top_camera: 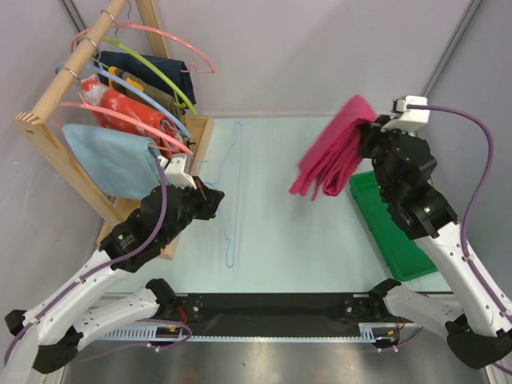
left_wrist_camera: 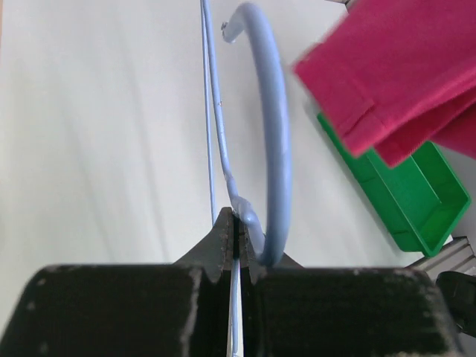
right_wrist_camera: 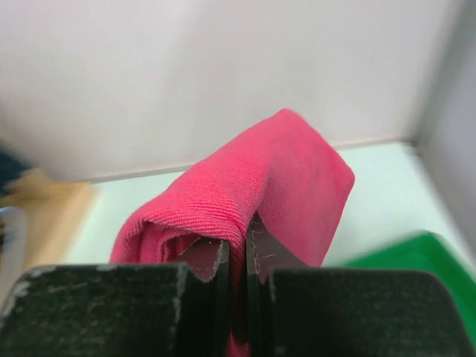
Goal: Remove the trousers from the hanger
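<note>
Top external view: the right claw (top_camera: pixel 373 133) is raised above the far right part of the bench (top_camera: pixel 296 240) and pinches the trousers (top_camera: pixel 334 150), which hang from it as a thick folded magenta bundle, clear of the surface and just left of the green tray (top_camera: pixel 394 234). The hanger (top_camera: pixel 238 144), a bare light-blue wire outline, stretches front to back across the middle-left of the bench, well apart from the trousers. The left claw (top_camera: pixel 216 198) meets it from the left. Whether the wire rests on the bench cannot be told. A wooden rack (top_camera: pixel 48 136) at the far left carries other hangers and cloths, a pale blue cloth (top_camera: pixel 112 160) nearest.

In the left wrist view, the left claw (left_wrist_camera: pixel 236 224) is pressed together on the thin wire of the hanger (left_wrist_camera: pixel 277 149), just below its curved hook. The trousers (left_wrist_camera: pixel 401 82) and green tray (left_wrist_camera: pixel 420 201) show beyond.

In the right wrist view, the right claw (right_wrist_camera: pixel 245 232) is squeezed onto a fold of the trousers (right_wrist_camera: pixel 275 175), with cloth draping over both fingers.
</note>
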You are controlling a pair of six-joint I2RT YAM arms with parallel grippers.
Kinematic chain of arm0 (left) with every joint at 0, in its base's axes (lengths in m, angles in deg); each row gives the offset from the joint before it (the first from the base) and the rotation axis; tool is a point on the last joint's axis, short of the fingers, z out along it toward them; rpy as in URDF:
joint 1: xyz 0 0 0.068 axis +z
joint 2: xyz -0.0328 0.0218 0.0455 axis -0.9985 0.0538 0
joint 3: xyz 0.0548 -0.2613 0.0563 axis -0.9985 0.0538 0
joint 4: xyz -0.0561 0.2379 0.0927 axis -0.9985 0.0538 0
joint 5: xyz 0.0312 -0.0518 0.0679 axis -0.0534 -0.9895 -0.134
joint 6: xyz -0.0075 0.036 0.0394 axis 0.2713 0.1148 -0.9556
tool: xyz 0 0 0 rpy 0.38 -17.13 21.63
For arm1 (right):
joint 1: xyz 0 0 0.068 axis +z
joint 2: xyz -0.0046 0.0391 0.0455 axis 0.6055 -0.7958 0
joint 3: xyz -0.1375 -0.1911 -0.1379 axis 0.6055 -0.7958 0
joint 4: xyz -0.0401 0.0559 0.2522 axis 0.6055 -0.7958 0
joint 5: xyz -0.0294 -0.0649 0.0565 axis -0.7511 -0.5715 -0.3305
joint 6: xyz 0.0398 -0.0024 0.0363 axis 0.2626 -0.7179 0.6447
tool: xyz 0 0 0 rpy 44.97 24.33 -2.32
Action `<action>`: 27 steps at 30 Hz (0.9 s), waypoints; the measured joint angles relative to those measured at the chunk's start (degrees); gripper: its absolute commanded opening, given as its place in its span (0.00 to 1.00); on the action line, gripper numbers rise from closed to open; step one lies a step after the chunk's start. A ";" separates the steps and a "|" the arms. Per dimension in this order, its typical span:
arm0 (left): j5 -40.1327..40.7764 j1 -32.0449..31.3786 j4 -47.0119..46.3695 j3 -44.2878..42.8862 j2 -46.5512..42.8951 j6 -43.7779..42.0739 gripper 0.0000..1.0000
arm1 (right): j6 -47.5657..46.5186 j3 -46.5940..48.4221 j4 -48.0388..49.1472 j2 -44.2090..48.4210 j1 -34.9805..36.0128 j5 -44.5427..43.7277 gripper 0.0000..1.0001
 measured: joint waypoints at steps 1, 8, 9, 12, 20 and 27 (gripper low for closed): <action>-0.09 0.00 -0.02 -0.11 0.02 -0.04 0.00 | -0.68 -0.26 -0.68 0.66 -1.60 -1.09 0.00; -1.07 0.00 -0.17 -0.90 0.24 -0.92 0.00 | -8.50 -4.48 -5.44 7.78 -14.29 -15.19 0.00; -1.29 0.00 -0.17 -0.94 0.35 -1.03 0.00 | -10.05 -5.20 -5.51 8.76 -15.50 -17.38 0.00; -2.34 0.00 -0.15 -0.96 0.81 -1.49 0.00 | -15.34 -7.76 -4.39 10.82 -18.43 -23.74 0.00; -5.18 0.00 -0.09 -0.98 0.66 -2.14 0.00 | -24.46 -19.65 2.71 7.54 -23.04 -32.02 0.00; -5.57 0.00 -0.04 -1.29 0.22 -3.67 0.00 | -21.33 -19.10 4.13 -16.46 -23.54 -28.89 0.01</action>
